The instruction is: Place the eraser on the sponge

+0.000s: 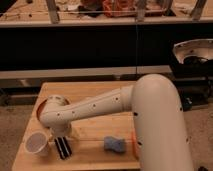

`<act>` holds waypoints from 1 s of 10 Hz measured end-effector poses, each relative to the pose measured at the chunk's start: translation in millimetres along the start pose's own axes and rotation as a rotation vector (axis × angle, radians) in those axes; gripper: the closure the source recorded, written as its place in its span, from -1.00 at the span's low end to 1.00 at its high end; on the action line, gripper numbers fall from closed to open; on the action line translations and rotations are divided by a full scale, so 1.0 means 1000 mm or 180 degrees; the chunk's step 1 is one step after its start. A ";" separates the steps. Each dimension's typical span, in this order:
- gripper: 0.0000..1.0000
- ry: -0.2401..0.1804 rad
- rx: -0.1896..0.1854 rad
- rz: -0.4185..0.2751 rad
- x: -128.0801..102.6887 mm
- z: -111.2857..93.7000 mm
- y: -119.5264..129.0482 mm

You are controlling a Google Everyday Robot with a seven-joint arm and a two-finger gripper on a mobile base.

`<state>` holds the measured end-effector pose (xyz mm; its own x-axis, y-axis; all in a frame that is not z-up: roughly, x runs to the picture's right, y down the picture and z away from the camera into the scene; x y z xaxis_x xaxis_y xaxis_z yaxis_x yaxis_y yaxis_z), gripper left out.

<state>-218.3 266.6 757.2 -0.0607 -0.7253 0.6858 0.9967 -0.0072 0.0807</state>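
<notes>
Near the front edge of the wooden table point(90, 91), we locate the gripper point(61, 137) directly over the eraser point(63, 149); whether it grips the eraser we cannot tell. A white cup point(37, 142) stands just beside the eraser, toward the table's corner. The blue sponge point(115, 145) lies apart on the eraser's other side, bare wood between them, close to the front edge and beside an orange carrot point(133, 143).

Pale wooden table point(95, 91). End effector point(61, 138) low over the near left part. White cup point(37, 143) just left of it in the camera view, black eraser point(63, 148) directly beneath, blue sponge point(115, 145) off to the right, orange carrot point(133, 144) just beyond. Orange plate point(38, 108) behind, mostly hidden.
</notes>
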 end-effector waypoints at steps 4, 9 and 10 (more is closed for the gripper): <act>-0.60 0.0004 -0.0028 -0.0019 0.001 0.007 -0.002; -0.60 0.0006 -0.0045 -0.0052 0.001 0.013 -0.005; -0.60 0.0011 -0.0044 -0.0057 0.001 0.014 -0.005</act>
<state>-224.3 275.5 768.3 -0.0784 -0.7272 0.6819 0.9961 -0.0297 0.0828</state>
